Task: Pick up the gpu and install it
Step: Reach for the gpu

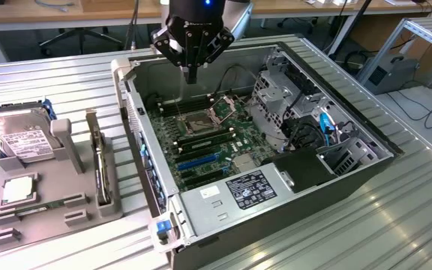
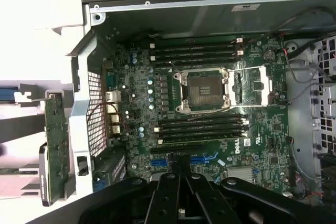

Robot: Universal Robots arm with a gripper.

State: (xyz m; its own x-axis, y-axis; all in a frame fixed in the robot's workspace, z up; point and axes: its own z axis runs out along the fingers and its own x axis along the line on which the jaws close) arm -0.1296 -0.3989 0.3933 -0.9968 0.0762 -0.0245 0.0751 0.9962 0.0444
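Dark thin gpu [image 1: 100, 163] on edge (pale metal bracket) in grey holder [image 1: 51, 194]

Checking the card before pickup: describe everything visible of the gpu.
The gpu is a thin flat card standing on its long edge in a slot of the grey holder, beside the open case. Its board looks dark, with a pale metal bracket. Only the holder touches it; the claw hangs over the case.
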